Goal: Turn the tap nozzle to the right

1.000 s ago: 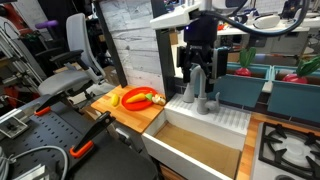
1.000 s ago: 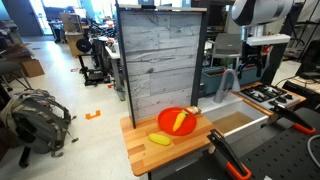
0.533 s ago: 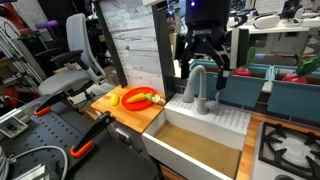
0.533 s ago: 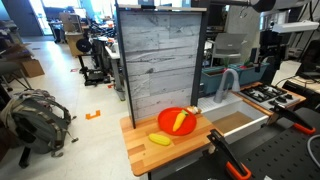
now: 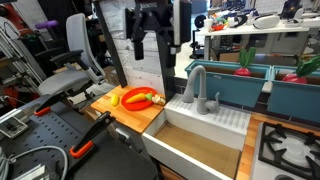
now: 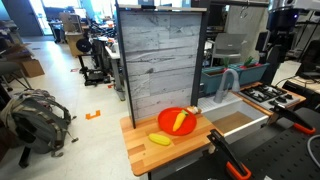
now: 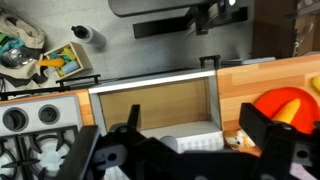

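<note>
Overhead, the arm hangs with its wrist pointing down, the gripper (image 5: 158, 45) high above the sink (image 5: 188, 156) and left of the tap nozzle (image 5: 197, 69). That nozzle stands upright at the sink's far end, arch overhead, outlet facing down. The jaws are spread wide, gripping nothing.

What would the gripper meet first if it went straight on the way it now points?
Likely the brown bottom of the sink, which the wrist view shows between the fingers of the open, downward-pointing gripper. Depth is unclear, and the tap nozzle stands close by.
</note>
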Motion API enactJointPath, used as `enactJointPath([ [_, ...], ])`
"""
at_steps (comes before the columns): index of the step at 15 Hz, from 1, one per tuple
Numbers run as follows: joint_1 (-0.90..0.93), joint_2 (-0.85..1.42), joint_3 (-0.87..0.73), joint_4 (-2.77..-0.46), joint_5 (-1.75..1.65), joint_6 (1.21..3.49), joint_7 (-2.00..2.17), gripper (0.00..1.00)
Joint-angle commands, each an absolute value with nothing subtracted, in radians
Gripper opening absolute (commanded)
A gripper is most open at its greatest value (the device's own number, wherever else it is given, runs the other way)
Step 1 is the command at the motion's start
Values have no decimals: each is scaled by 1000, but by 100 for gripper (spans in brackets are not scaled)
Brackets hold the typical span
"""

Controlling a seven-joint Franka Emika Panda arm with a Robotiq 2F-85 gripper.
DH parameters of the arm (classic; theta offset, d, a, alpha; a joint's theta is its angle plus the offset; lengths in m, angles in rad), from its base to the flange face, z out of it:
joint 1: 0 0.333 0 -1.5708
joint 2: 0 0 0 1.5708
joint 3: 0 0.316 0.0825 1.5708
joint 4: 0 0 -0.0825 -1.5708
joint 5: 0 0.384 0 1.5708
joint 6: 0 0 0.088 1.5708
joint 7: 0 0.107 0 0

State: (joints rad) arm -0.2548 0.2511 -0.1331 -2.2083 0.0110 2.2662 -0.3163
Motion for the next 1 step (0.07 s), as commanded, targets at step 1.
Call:
enactJointPath([
  [1, -246, 225, -138, -2229, 14, 2264, -320, 100],
])
